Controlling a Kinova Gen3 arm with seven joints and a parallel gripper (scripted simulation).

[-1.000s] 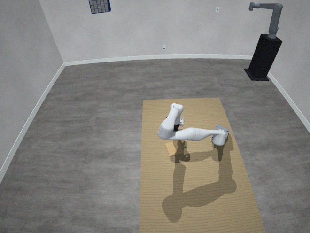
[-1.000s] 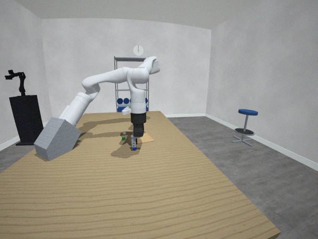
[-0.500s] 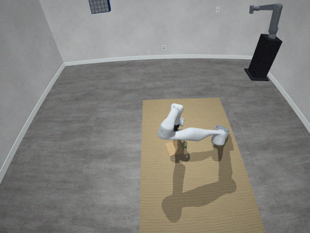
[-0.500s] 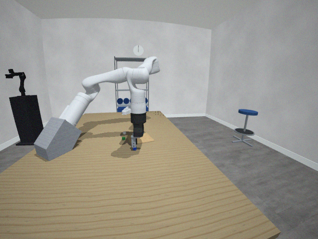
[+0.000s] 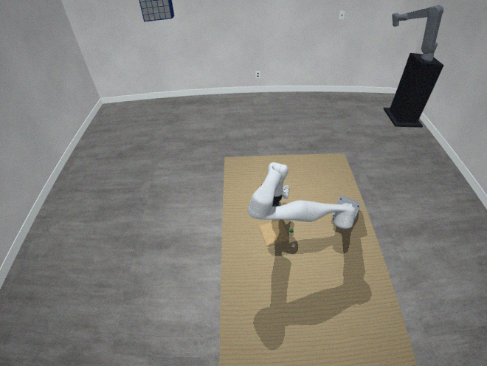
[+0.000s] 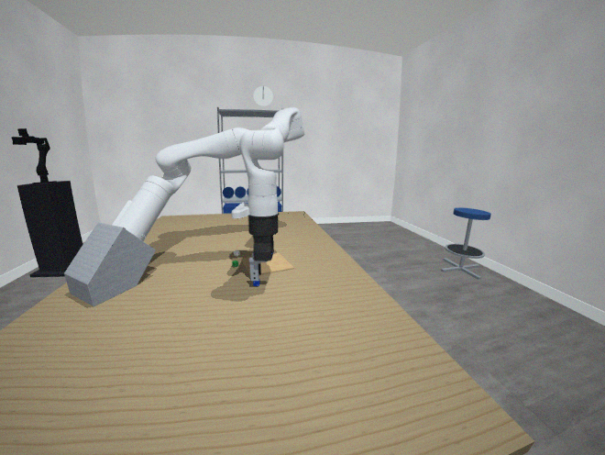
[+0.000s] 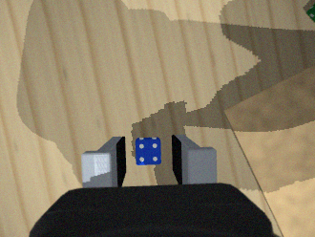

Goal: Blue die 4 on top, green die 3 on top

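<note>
Wrist view: the claw (image 6: 257,276) (image 7: 149,153) stands partway open, with the blue die (image 6: 256,282) (image 7: 148,151) between its fingers, a gap on either side and nothing gripped. Four pips face the camera. It sits on the tabletop (image 5: 243,295) (image 6: 293,367) (image 7: 67,62), off the mat (image 5: 268,232) (image 6: 280,262) (image 7: 291,167), which lies toward 3 o'clock, partly shaded and cut off by the frame. At 2 o'clock, only a corner of the green die (image 5: 291,231) (image 6: 235,263) (image 7: 312,13) gets in, so its top number can't be read.

From the top, the arm (image 5: 302,210) (image 6: 264,144) hides the claw's fingers and the blue die. The green die is off the mat's 3 o'clock side, the white die (image 5: 293,245) (image 6: 236,253) toward 4 o'clock, in shadow, its pips too small to read.
</note>
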